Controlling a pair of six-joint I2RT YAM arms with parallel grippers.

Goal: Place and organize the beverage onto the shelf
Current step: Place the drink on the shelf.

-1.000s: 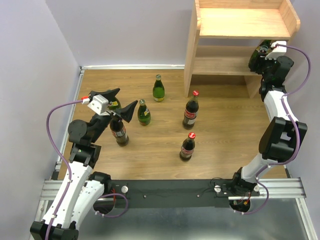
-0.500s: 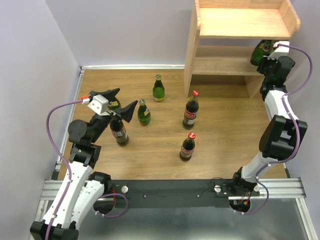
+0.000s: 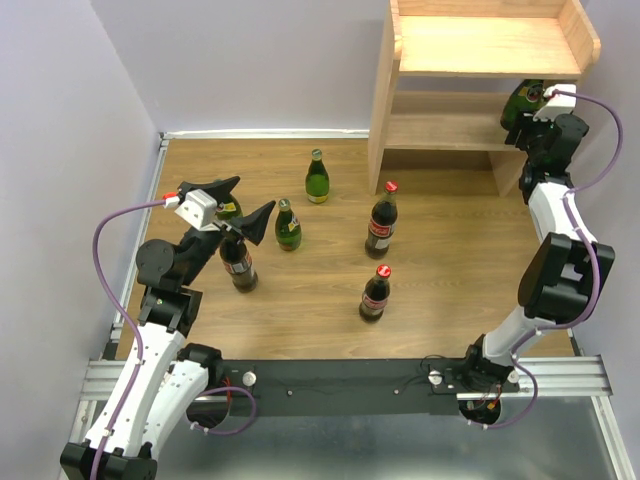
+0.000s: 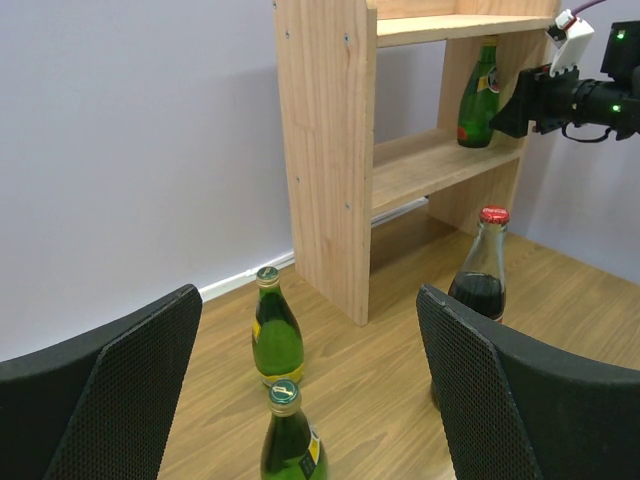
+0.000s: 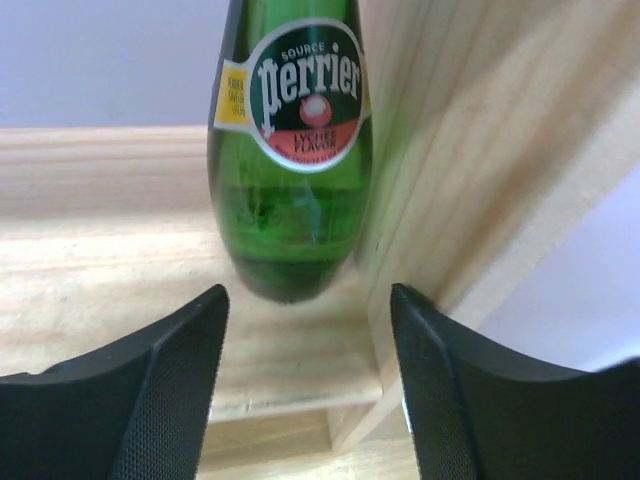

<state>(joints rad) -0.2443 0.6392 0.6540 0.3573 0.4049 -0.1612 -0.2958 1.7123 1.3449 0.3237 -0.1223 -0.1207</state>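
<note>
Smooth green glass bottle, teardrop-shaped with a paper label, upright on the lower board of the pale, grainy wooden shelf, tight against its side panel. Just ahead of the right fingers, past their tips, untouched. Black, mesh-textured pads, parted, gripping nothing. Left fingers spread wide, also empty. Ahead between them, one gold-capped green bottle behind another. Toward the right-hand pad, a dark cola bottle with a red cap, on the wood-grain table.
</note>
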